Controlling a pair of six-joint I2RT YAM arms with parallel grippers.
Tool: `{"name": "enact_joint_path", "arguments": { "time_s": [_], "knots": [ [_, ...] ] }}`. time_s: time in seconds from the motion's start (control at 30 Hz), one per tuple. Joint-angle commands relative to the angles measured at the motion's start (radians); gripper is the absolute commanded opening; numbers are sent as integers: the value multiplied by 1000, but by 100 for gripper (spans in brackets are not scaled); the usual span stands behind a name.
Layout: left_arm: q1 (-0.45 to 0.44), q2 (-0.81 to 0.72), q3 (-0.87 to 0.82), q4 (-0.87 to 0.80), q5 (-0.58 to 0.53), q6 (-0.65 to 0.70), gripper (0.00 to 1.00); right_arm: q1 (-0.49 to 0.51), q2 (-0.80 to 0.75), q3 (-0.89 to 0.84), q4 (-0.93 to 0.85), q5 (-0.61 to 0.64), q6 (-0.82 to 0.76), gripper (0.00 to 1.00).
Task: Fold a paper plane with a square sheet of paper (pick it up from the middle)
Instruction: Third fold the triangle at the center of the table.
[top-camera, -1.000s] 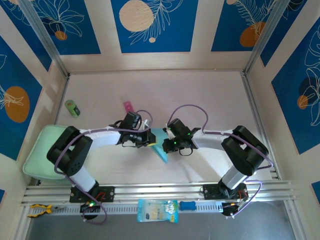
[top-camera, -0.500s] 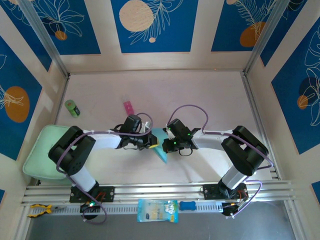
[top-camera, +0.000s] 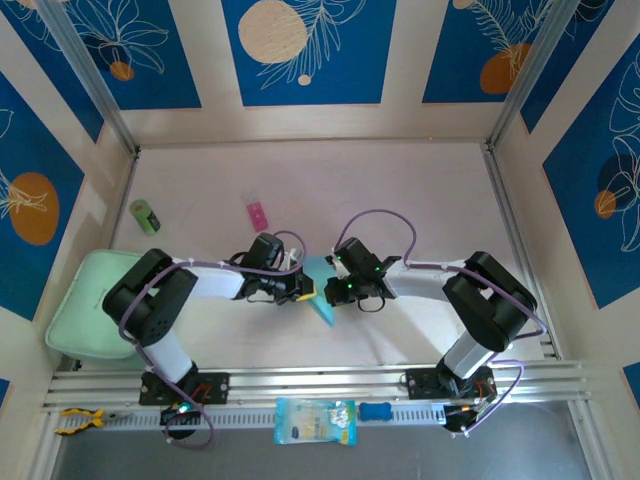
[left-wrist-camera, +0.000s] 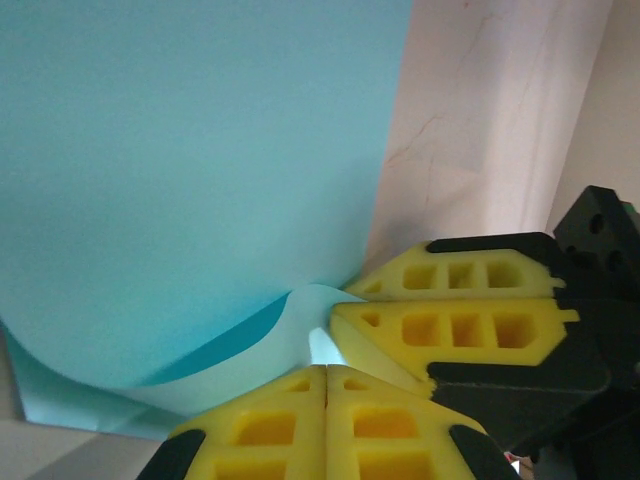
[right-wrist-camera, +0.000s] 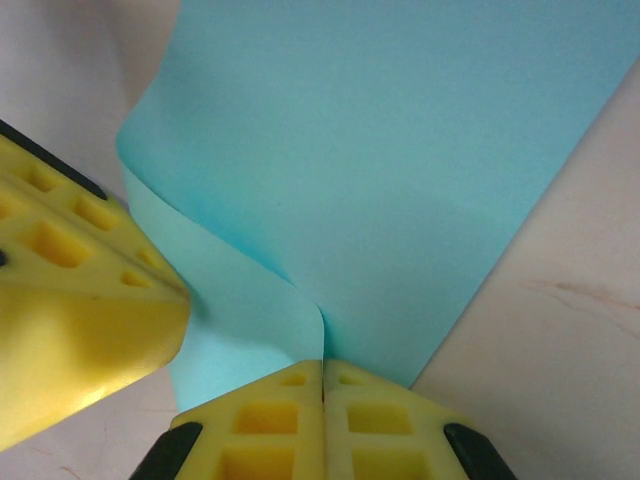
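Note:
The square sheet of paper (top-camera: 323, 305) is light cyan and lies creased on the table between my two arms, with one point toward the near edge. My left gripper (top-camera: 307, 290) meets its left side. In the left wrist view the yellow jaws (left-wrist-camera: 326, 368) are shut, and a curled pale flap of the paper (left-wrist-camera: 200, 150) runs into their seam. From the right, my right gripper (top-camera: 331, 290) is shut (right-wrist-camera: 322, 362) on a raised fold of the paper (right-wrist-camera: 400, 150). The two grippers almost touch: the right fingers (left-wrist-camera: 450, 330) show in the left wrist view, and a left finger (right-wrist-camera: 70, 300) in the right wrist view.
A small pink block (top-camera: 257, 214) lies behind the left gripper and a green cylinder (top-camera: 146, 216) sits at the far left. A mint green pad (top-camera: 80, 310) lies by the left arm. On the front rail rest a blue-and-yellow packet (top-camera: 314, 421), a blue handle (top-camera: 376, 411) and a yellow tool (top-camera: 78, 420).
My left arm has swung a little nearer and to the right, bringing its gripper closer against the paper. The right arm and the paper have stayed put.

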Motion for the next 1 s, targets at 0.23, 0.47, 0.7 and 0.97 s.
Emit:
{"name": "enact_joint_path", "arguments": {
  "time_s": [0.23,0.47,0.7,0.97],
  "knots": [
    [-8,50,-9,-74,-53,73,0,8,4,-15,-71,29,0,0],
    [-8,69,4,-108,-53,86,0,8,5,-7,-71,21,3,0],
    [-8,51,4,-133,-62,101,0,-2,-91,28,-125,21,31,18],
    [-9,44,4,-130,-63,105,0,-21,-244,-10,-101,-144,135,42]
  ]
}}
